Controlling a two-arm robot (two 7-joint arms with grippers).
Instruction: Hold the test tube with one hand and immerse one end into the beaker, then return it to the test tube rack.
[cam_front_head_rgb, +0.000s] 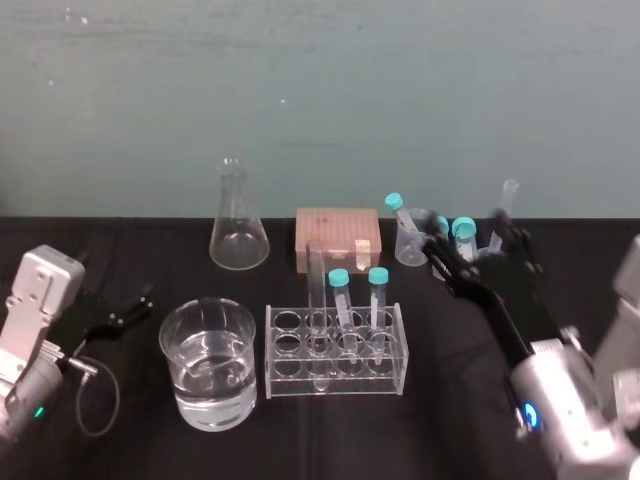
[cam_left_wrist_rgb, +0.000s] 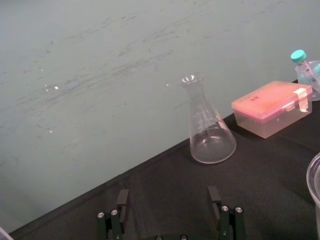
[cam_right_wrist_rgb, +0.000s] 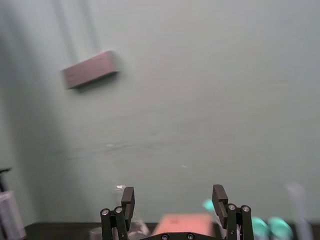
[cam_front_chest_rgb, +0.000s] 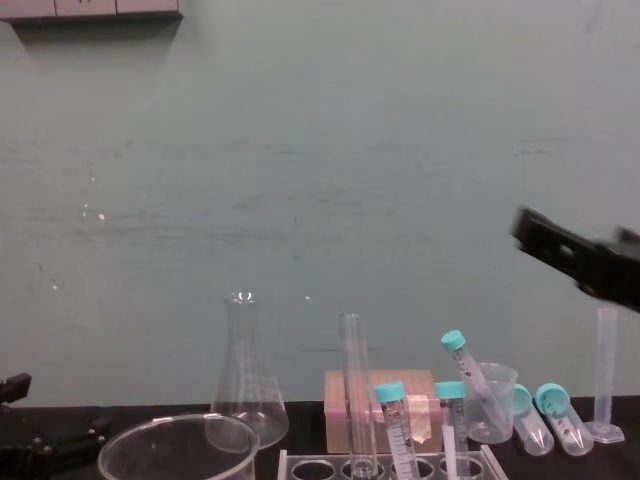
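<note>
Closest to the head camera, at lower right: silver forearm (cam_front_head_rgb: 565, 410) with a glowing blue ring, ending in the right gripper (cam_front_head_rgb: 480, 245) over the right side of the black table (cam_front_head_rgb: 330, 440). Both fingers (cam_right_wrist_rgb: 128, 200) spread wide in the right wrist view, gripping nothing. High above the glassware in the chest view, near the loose teal-capped tubes (cam_front_head_rgb: 463, 230) and the small plastic beaker (cam_front_head_rgb: 413, 238) at back right.

Centre front: test tube rack (cam_front_head_rgb: 282, 385), clear plastic, with rows of round holes across its top plate. Upright in one of those holes, the test tube (cam_front_head_rgb: 316, 290), long, clear and uncapped, taller than the two capped tubes (cam_front_head_rgb: 340, 295) slotted just to its right. Touched by neither gripper, and well apart from the right one.

Just left of the rack: the beaker (cam_front_head_rgb: 190, 390), wide and round, partly filled with clear liquid.

Behind, along the green wall (cam_front_head_rgb: 320, 90): conical flask (cam_front_head_rgb: 238, 230), pink box (cam_front_head_rgb: 338, 240), and graduated cylinder (cam_front_head_rgb: 508, 205) at far right.

Far left, low over the cloth: left gripper (cam_front_head_rgb: 125, 308), parked beside the beaker. Jaws parted and empty in the left wrist view, facing the flask and the pink box.
</note>
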